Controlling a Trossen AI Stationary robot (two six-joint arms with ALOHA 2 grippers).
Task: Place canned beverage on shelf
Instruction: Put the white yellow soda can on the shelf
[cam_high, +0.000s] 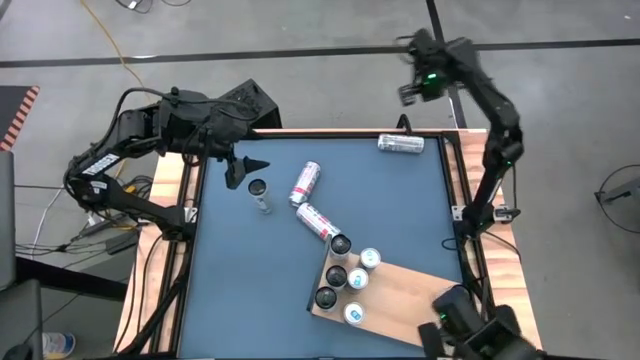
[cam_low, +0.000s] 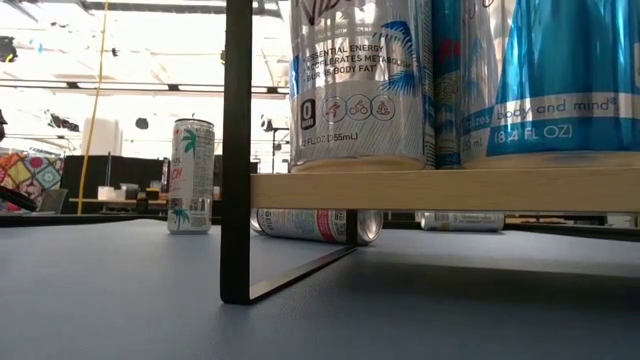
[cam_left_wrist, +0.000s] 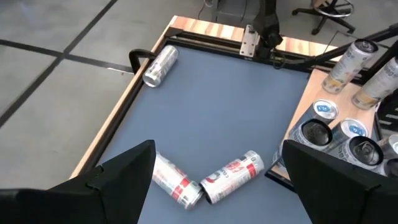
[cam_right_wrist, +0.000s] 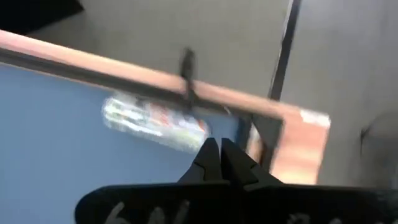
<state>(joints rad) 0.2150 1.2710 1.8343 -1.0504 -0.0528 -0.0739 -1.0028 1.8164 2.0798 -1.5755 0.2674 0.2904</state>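
Closest to the low lens, shelf (cam_low: 430, 190) carries upright cans (cam_low: 360, 80), near-right on the counter (cam_high: 380, 200). Next can to go, my guess: lying can (cam_high: 401, 144) at the far right edge, well apart from the shelf, long axis left-right along the far rail. My right fingers (cam_right_wrist: 211, 155) are pinched closed on nothing and raised beyond the far edge, with that can just short of the tips. So the right arm is nearer; I must open up, then drop across its short width. My left fingers (cam_left_wrist: 124, 174) are spread wide and empty at far left beside an upright can (cam_high: 259, 190). Two more lying cans (cam_high: 312, 205) sit mid-counter. The high view gives the layout. The right wrist view shows the closed tips. The low view hides both arms.
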